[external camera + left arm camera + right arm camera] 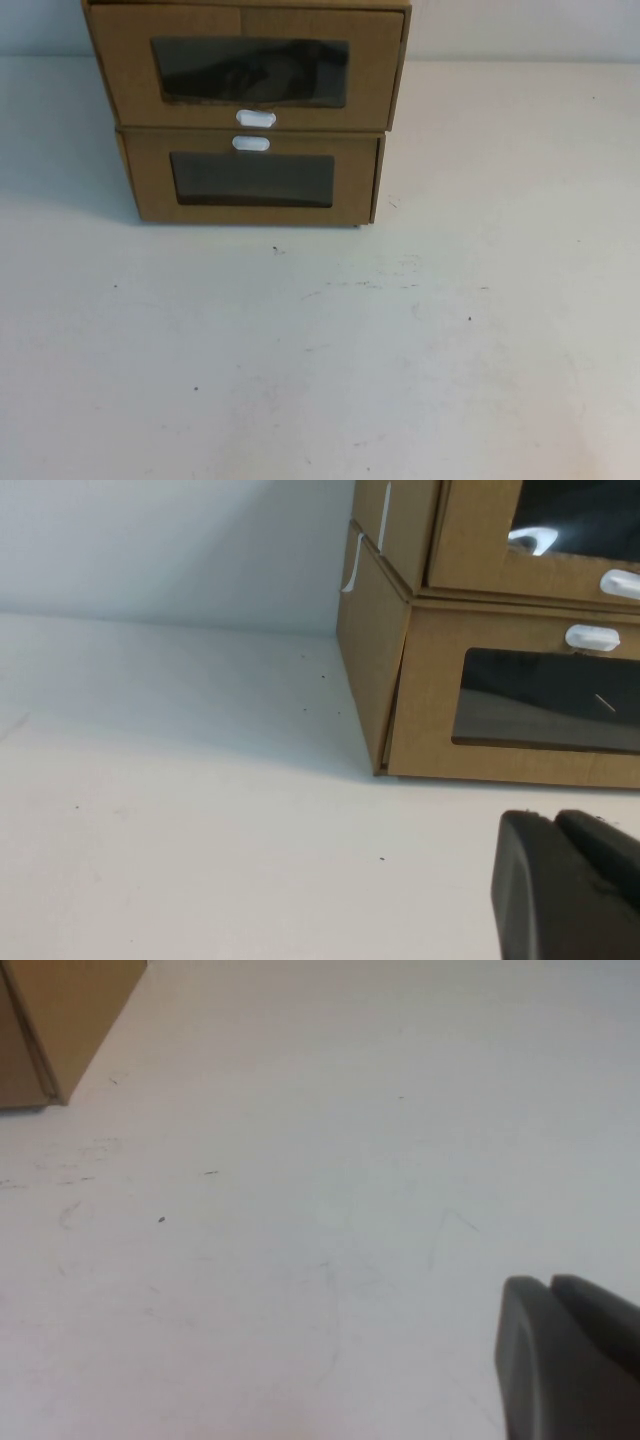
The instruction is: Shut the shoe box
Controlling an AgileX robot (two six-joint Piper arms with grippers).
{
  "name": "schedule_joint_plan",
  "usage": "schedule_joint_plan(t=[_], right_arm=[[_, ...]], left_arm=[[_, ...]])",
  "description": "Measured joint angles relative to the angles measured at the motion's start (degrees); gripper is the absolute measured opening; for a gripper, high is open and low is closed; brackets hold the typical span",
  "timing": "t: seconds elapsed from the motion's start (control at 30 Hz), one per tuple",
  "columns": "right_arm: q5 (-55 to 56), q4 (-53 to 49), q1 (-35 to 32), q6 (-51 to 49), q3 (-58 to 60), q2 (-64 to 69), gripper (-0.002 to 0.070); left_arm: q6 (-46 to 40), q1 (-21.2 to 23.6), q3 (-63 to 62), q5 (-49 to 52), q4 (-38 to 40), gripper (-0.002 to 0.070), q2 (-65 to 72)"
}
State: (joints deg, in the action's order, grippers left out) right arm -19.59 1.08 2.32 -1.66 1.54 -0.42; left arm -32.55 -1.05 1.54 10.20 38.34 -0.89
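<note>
Two brown cardboard drawer boxes stand stacked at the back of the white table. The shoe box (pixel 250 70) is the upper one, with a dark window and a white pull tab (pixel 256 118) below it. Its drawer front sticks out a little past the box under it. It also shows in the left wrist view (pixel 480 550). My left gripper (pixel 555 820) is shut and empty, low over the table in front of the boxes' left corner. My right gripper (pixel 549 1283) is shut and empty over bare table, right of the boxes. Neither gripper shows in the high view.
The lower brown box (pixel 255 180) has its white tab (pixel 251 143) above its window. The white table (pixel 320 350) stretches bare in front of and beside the stack. A pale wall stands behind.
</note>
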Motion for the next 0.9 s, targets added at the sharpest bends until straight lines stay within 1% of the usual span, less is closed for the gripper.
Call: schedule_joint_plan(t=[0.6,0.63,0.7,0.77,0.83,0.9], right_arm=[[0.0,0.0,0.0,0.0,0.0,0.0,-0.0012],[0.0,0.0,0.0,0.0,0.0,0.0,-0.0012],[0.0,0.1,0.0,0.0,0.0,0.0,-0.0011],[0.0,0.1,0.0,0.0,0.0,0.0,-0.0012],[-0.1,0.1,0.0,0.0,0.0,0.0,-0.0012],[-0.1,0.1,0.0,0.0,0.0,0.0,-0.0012]], left_arm=[[0.0,0.0,0.0,0.0,0.0,-0.0005,0.0],[0.0,0.0,0.0,0.0,-0.9,-0.0005,0.0],[2.4,0.0,0.0,-0.1,-5.1,-0.0005,0.0],[8.4,0.0,0.0,0.5,-14.1,-0.0005,0.0],[17.0,0.0,0.0,1.9,-23.7,-0.0005,0.0],[21.6,0.0,0.0,3.5,-28.9,-0.0005,0.0]])
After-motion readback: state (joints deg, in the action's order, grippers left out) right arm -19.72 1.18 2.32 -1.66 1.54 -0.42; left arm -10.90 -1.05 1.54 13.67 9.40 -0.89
